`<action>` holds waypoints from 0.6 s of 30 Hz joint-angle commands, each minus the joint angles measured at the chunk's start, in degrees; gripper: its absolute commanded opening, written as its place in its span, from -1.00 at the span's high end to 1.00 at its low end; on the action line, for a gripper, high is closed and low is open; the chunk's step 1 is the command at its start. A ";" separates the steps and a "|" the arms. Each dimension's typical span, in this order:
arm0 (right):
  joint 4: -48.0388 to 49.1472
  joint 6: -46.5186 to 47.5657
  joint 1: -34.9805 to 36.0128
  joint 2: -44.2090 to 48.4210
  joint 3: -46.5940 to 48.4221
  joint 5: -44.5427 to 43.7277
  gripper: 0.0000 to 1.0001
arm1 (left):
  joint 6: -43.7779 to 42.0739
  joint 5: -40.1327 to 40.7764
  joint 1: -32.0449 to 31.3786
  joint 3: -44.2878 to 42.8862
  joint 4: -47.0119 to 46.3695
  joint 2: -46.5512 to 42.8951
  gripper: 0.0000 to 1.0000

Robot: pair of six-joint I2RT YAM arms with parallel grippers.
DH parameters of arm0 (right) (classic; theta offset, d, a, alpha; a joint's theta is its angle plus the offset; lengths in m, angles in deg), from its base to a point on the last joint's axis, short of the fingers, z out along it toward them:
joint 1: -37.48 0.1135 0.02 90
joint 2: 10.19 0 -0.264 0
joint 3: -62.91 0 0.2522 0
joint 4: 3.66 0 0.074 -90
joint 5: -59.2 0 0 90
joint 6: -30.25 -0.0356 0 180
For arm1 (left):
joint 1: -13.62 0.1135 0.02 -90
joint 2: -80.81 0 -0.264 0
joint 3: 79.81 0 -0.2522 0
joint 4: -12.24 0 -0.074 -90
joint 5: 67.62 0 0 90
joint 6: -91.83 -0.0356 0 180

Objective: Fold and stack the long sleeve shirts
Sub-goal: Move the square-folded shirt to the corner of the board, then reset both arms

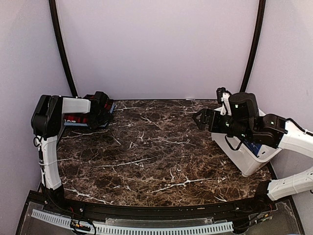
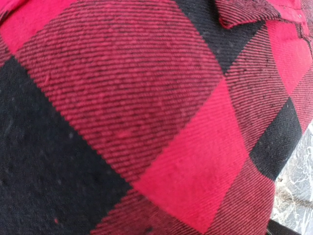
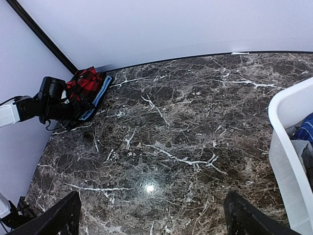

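A folded red-and-black checked flannel (image 3: 87,81) lies on a light blue shirt (image 3: 101,92) at the table's far left corner. Its weave (image 2: 146,112) fills the left wrist view, so that gripper's fingers are hidden there. In the top view my left gripper (image 1: 103,108) sits low against this stack (image 1: 76,118), jaws spread, with nothing seen between them. My right gripper (image 1: 199,119) hovers open and empty over the right side of the marble table (image 1: 156,147). Its dark fingertips (image 3: 63,218) frame bare tabletop. Dark blue patterned cloth (image 3: 308,128) lies in the white bin.
A white bin (image 1: 244,159) stands at the table's right edge, under the right arm, and its rim (image 3: 281,142) is close to the right gripper. Pale walls close in the back and sides. A white cable track runs along the near edge.
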 commanded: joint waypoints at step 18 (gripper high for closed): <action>1.83 1.45 -1.04 -7.99 5.87 -2.88 -0.97 | -11.80 -10.24 -12.61 2.73 3.99 -18.37 -0.98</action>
